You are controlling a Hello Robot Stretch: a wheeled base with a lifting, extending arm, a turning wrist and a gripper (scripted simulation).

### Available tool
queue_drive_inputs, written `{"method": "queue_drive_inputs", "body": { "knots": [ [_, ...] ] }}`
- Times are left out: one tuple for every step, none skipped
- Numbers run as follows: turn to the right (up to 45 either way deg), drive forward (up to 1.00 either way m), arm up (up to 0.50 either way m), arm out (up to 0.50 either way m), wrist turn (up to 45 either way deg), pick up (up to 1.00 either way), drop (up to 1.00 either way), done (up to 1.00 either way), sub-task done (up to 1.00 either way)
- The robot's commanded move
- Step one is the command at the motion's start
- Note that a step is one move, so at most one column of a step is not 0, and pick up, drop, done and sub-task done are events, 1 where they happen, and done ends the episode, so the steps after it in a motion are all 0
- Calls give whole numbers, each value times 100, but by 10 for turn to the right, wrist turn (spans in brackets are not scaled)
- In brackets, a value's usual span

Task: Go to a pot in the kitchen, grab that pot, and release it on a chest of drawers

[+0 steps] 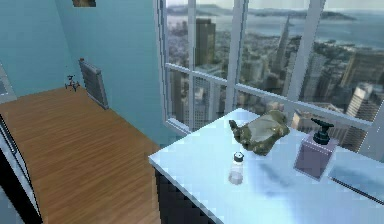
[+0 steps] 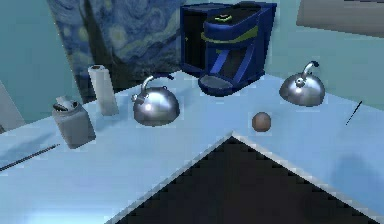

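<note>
Kitchen countertop (image 2: 150, 165): kettle (image 2: 156, 104), coffee machine (image 2: 228, 45)

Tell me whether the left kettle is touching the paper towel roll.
Apart. The arm side view shows a strip of bare counter between the left kettle and the paper towel roll.

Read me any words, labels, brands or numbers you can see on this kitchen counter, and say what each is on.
None can be read.
The coffee machine carries small pale marks, too small to read.
The soap dispenser, the shaker and the grey canister show no lettering.
</note>
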Motion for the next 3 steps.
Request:
{"method": "queue_drive_inputs", "body": {
  "knots": [
    [0, 0, 38, 0, 0, 0, 0, 0, 0],
    [0, 0, 0, 36, 0, 0, 0, 0, 0],
    [0, 0, 0, 0, 450, 0, 0, 0, 0]
  ]
}}
